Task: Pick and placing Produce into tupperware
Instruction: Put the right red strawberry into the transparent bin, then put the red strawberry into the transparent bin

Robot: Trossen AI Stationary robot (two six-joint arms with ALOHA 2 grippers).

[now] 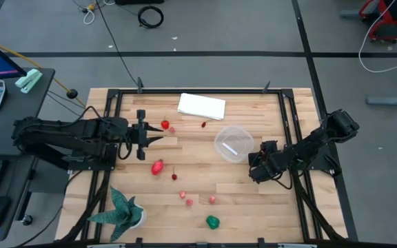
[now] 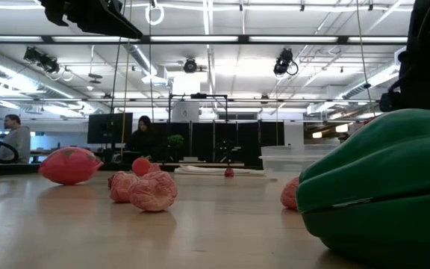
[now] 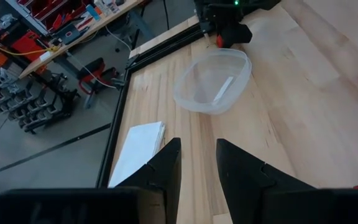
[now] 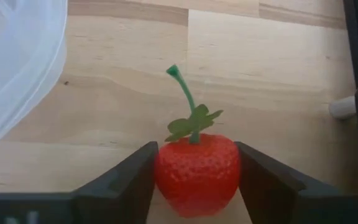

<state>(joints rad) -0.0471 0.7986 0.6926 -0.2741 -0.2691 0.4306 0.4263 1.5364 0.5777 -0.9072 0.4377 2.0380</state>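
The clear round tub [image 1: 234,143] stands on the table's right half, and it also shows in the left wrist view as the tub [image 3: 213,81]. My right gripper [image 1: 257,166] sits low just right of it and nearer, shut on a red toy strawberry [image 4: 196,173]. My left gripper [image 1: 147,135] is partly shut, high above the table's left half, pointing toward the tub, with nothing between its fingers [image 3: 197,163]. Loose produce lies about: a red piece [image 1: 165,125], a small red one [image 1: 203,125], a larger red one [image 1: 158,167], pink bits [image 1: 189,201] and a green piece [image 1: 213,221]. My right gripper pinches the strawberry's red body [image 4: 166,177] between its two fingers [image 4: 126,180], one on each side. Its green stem [image 4: 184,90] and leaves point away from the wrist, past the fingertips. Whether the berry rests on the wood, I cannot tell.
A folded white cloth [image 1: 201,106] lies near the far edge. A spiky teal potted plant [image 1: 123,210] stands at the near left corner. Black frame rails [image 1: 291,124] run along the table's sides. In the low view the green piece [image 2: 383,190] fills the near right.
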